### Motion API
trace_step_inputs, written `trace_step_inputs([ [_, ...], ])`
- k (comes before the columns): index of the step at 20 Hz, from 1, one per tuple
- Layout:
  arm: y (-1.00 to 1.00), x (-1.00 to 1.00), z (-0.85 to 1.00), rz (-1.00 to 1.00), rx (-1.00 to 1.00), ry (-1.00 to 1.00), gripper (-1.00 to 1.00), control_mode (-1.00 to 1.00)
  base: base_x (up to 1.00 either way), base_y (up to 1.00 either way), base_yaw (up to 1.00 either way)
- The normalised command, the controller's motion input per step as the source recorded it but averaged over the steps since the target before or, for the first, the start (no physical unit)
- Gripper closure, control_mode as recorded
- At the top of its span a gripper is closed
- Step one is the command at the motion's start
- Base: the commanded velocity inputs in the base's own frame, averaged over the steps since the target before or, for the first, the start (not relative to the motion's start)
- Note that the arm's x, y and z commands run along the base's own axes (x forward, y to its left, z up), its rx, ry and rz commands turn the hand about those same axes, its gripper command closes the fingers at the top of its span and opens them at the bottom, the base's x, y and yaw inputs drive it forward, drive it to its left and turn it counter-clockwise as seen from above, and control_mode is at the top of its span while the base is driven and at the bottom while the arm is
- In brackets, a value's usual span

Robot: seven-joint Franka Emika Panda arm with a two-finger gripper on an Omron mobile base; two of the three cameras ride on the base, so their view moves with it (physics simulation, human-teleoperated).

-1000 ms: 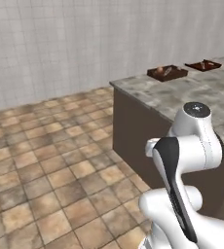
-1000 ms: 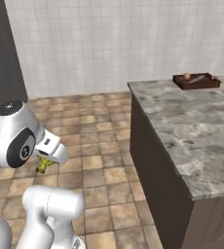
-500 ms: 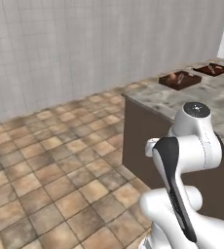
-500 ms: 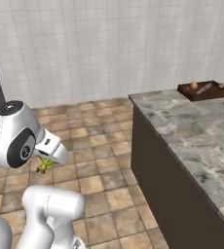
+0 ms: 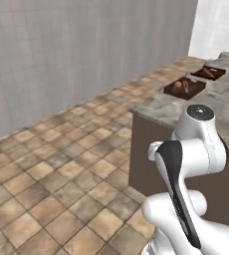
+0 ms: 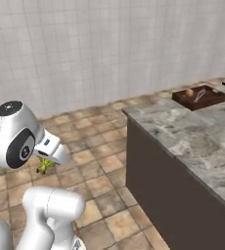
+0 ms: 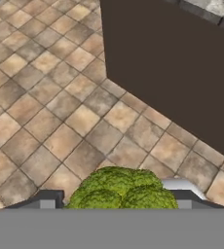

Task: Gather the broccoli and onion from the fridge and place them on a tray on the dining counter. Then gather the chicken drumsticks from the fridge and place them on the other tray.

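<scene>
Hand view: my claw [image 7: 115,206] is clamped on the bright-green lumpy broccoli [image 7: 120,189], above the brown tiled floor [image 7: 50,97]. On the grey marbled stone table [image 6: 192,132], one dark tray [image 6: 200,97] holds something round, maybe the onion. Broccoli goes there; drumsticks are left.

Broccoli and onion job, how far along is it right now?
Done: the onion already sits in the nearer tray on the counter. In hand: the broccoli is gripped by the hand, out over the tiled floor. Left: place the broccoli in that tray, then fetch the drumsticks for the other tray.
</scene>
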Motion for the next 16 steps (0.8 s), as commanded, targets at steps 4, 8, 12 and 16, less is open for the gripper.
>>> trace_step_inputs([
  [4, 0.0, 0.0, 0.0, 0.0, 0.0, 0.0, 1.0, 1.0, 1.0, 0.99, -0.43],
  [8, 0.0, 0.0, 0.0, 0.0, 0.0, 0.0, 1.0, 1.0, 1.0, 0.96, -0.46],
  [12, 0.0, 0.0, 0.0, 0.0, 0.0, 0.0, 1.0, 1.0, 1.0, 0.96, -0.48],
  [16, 0.0, 0.0, 0.0, 0.0, 0.0, 0.0, 1.0, 1.0, 1.0, 0.95, -0.49],
])
